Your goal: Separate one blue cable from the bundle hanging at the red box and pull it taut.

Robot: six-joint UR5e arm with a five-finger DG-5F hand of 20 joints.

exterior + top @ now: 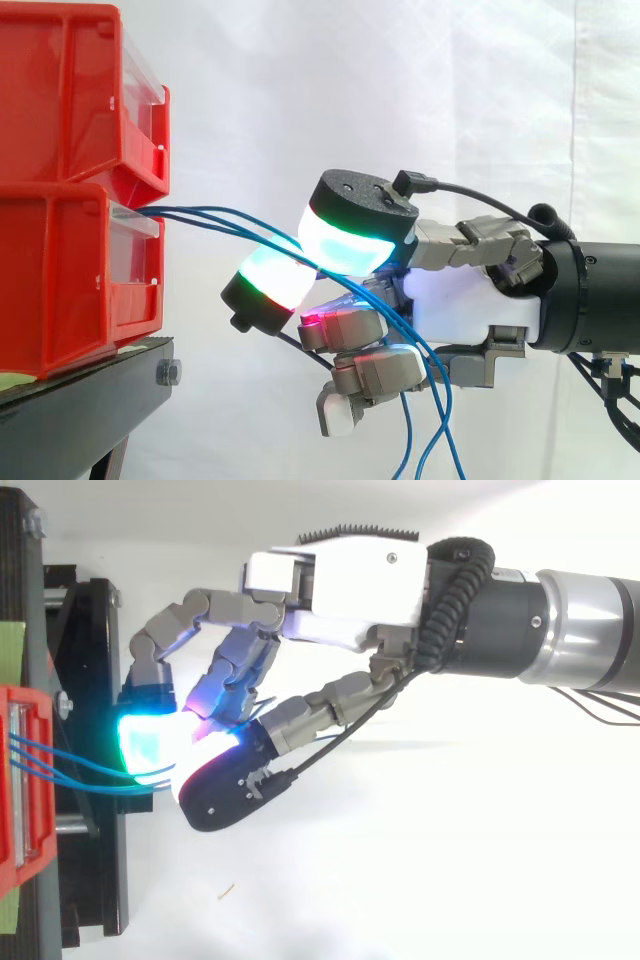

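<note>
Side view: the hand (470, 300) clamps the blue cables (190, 213) between two glowing pads (345, 240) (strand count unclear), just right of the red bins (60, 200); the loose ends hang below.

Carrier is a black stand (95, 390), lower left in the side view, along the left edge in the top view (95, 880). There is a hex bolt (169, 372) on its front face, just under the top edge. The lower red bin (60, 290) sits directly on the stand top, with its front just short of the stand's front edge. A pale green strip (12, 380) shows between the bin bottom and the stand top at the frame's left edge. The same green shows on the stand in the top view (10, 650), beside the bin (25, 780). The upper red bin (70, 100) is stacked on the lower one, touching, fronts about in line. Each bin has a clear front panel (135, 255). A second bolt (35, 522) sits at the stand's far corner in the top view.
</note>
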